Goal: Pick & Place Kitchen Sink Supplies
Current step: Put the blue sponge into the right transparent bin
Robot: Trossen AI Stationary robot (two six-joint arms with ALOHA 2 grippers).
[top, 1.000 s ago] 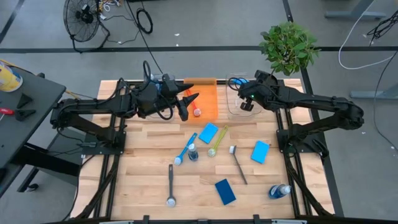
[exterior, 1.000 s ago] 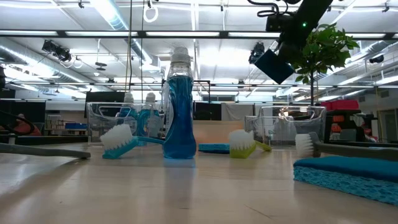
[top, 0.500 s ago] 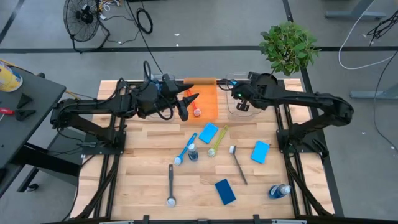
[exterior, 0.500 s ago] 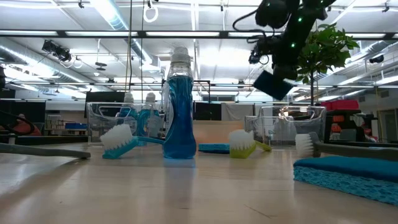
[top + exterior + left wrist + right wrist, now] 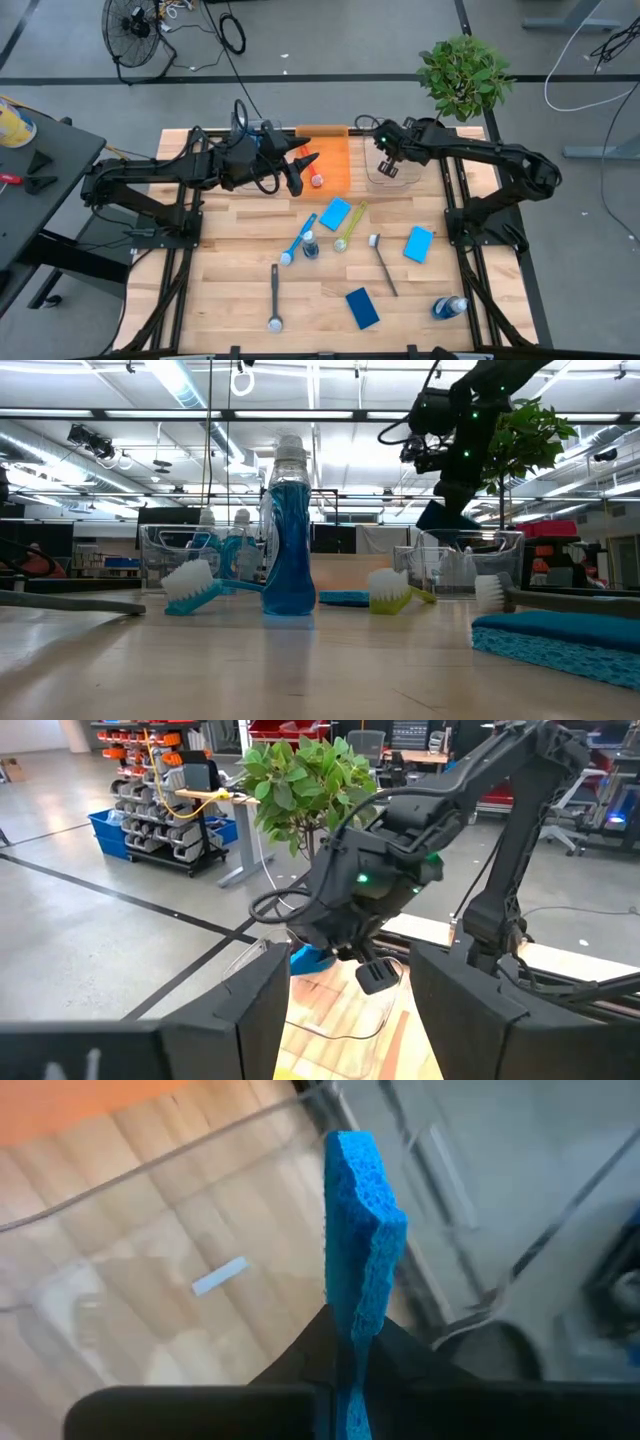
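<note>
i hold the right gripper (image 5: 350, 1350) pinched on a blue sponge (image 5: 358, 1250), edge-up over the clear bin (image 5: 385, 165) so it can drop in cleanly. left gripper (image 5: 300, 170) waits over the orange bin (image 5: 330, 160), fingers spread (nothing held). no legible writing anywhere.

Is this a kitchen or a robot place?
Probably a robot lab or workshop, not a kitchen: a wooden table stands on a bare grey floor, a floor fan with loose cables sits behind it, and parts shelves and office chairs fill the room.
</note>
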